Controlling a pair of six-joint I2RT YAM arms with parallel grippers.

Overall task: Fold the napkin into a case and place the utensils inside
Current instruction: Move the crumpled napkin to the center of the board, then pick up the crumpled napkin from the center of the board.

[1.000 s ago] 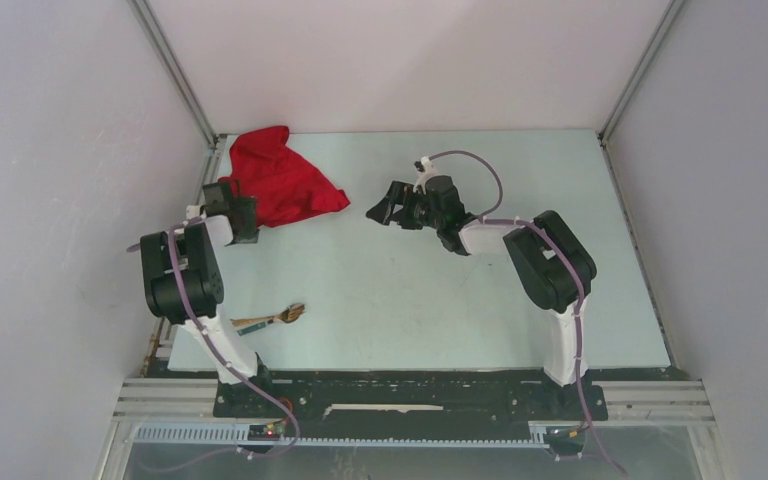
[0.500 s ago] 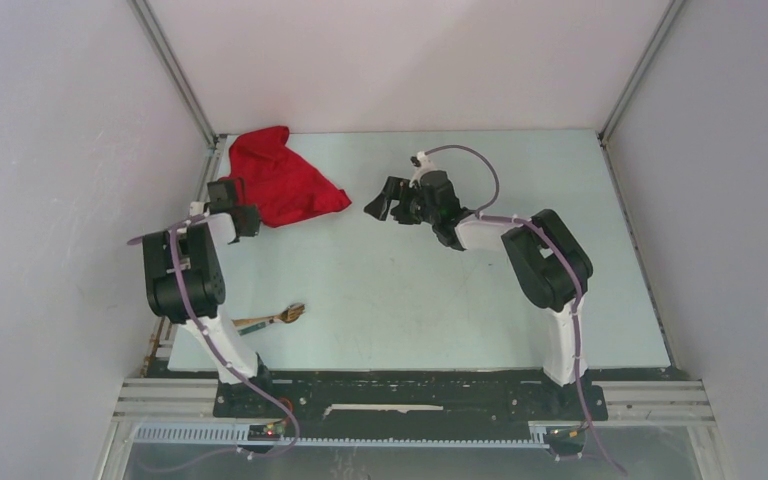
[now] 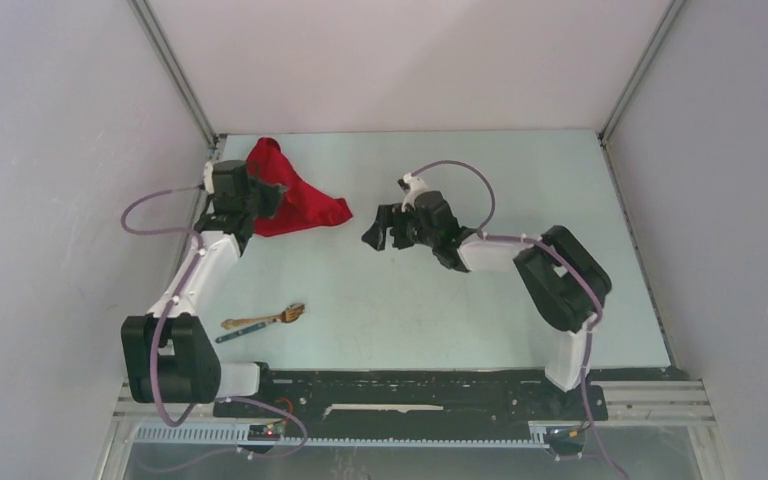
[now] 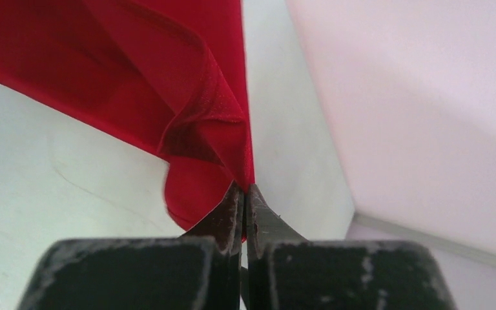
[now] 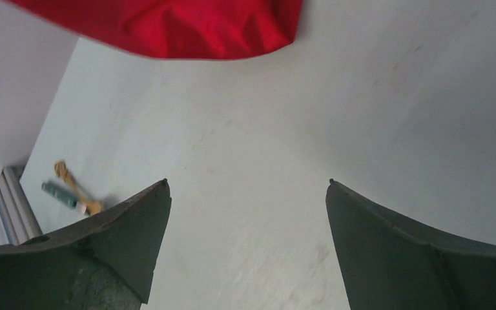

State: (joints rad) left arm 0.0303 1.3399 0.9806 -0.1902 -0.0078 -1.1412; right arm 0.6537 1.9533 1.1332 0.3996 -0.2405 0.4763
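Napkin (image 3: 310,205), bunched at the far left corner of the table (image 3: 440,300), pinched by one edge in the clamped left gripper (image 4: 244,192); right gripper (image 5: 247,184) spread wide and empty, near; thin, limp, light, probably best taken by its corners and pulled flat.

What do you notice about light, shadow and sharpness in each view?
Top external view: soft, even light, hardly any shadow, the red napkin crisp. Left wrist view: the left gripper, shut on that napkin, looks dark and slightly soft near the lens. Right wrist view: the open right gripper is dark; the wooden fork is small and a little blurred.
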